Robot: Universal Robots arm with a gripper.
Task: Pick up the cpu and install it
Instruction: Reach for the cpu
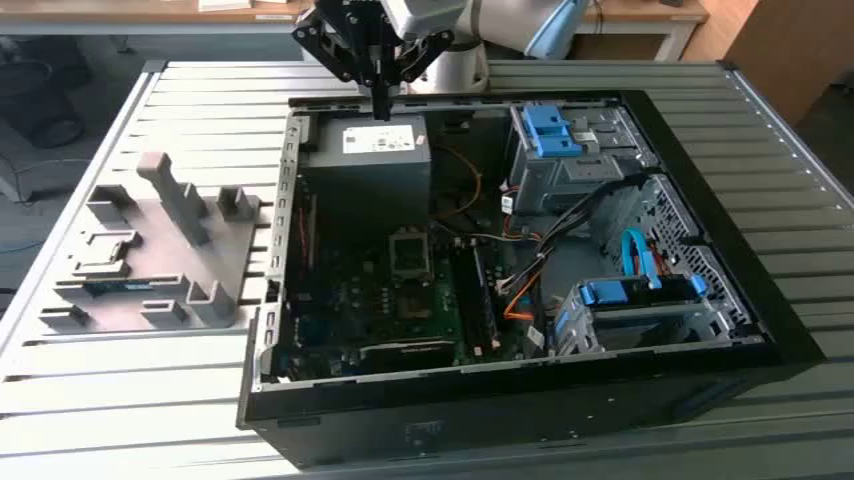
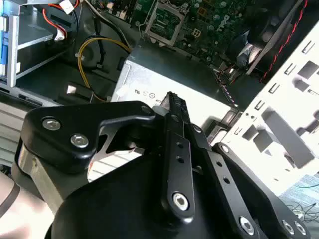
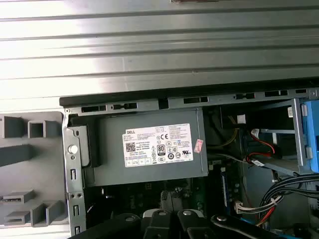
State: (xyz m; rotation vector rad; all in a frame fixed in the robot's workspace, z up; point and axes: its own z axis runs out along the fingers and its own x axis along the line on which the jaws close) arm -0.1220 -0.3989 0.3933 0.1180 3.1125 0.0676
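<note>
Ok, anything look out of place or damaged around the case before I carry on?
Nothing stands out. The open computer case sits flat on the slatted table, its cables lie inside it, and the tool hangs above the power supply.

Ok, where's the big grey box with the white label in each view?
Exterior view: grey box in the case's far corner, toward the exterior view's left.
Second wrist view: grey box beside the yellow cables.
First wrist view: grey box just inside the case rim.
Shared landmark: its white label.
</note>
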